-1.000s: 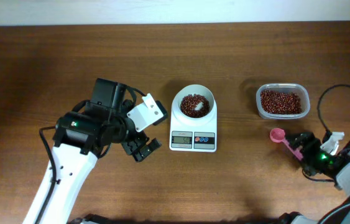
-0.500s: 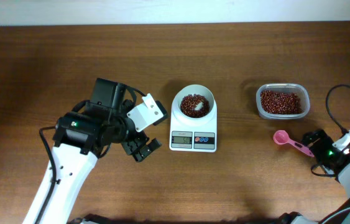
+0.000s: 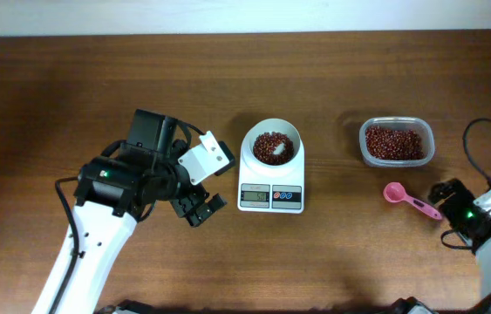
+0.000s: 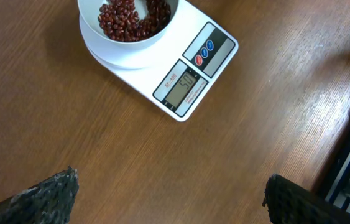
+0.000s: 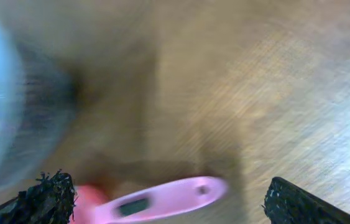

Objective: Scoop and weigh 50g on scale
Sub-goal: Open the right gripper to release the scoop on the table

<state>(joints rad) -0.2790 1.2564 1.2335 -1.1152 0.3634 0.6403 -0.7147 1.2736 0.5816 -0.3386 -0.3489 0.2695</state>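
Beans (image 3: pixel 273 146) sit in scale (image 3: pixel 270 183) bowl; pink scoop (image 3: pixel 406 199) lies on counter (image 3: pixel 358 78) by right hand (image 3: pixel 446 201), fingers apart; left hand (image 3: pixel 200 209) also spread.

Pink scoop (image 3: pixel 411 201), clear tub (image 3: pixel 432 139), wooden table (image 3: pixel 53 96)

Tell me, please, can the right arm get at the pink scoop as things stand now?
Probably yes. The right gripper is open, close to the handle end of the pink scoop, which lies flat on the table. Nothing lies between them; the clear tub stands farther back.
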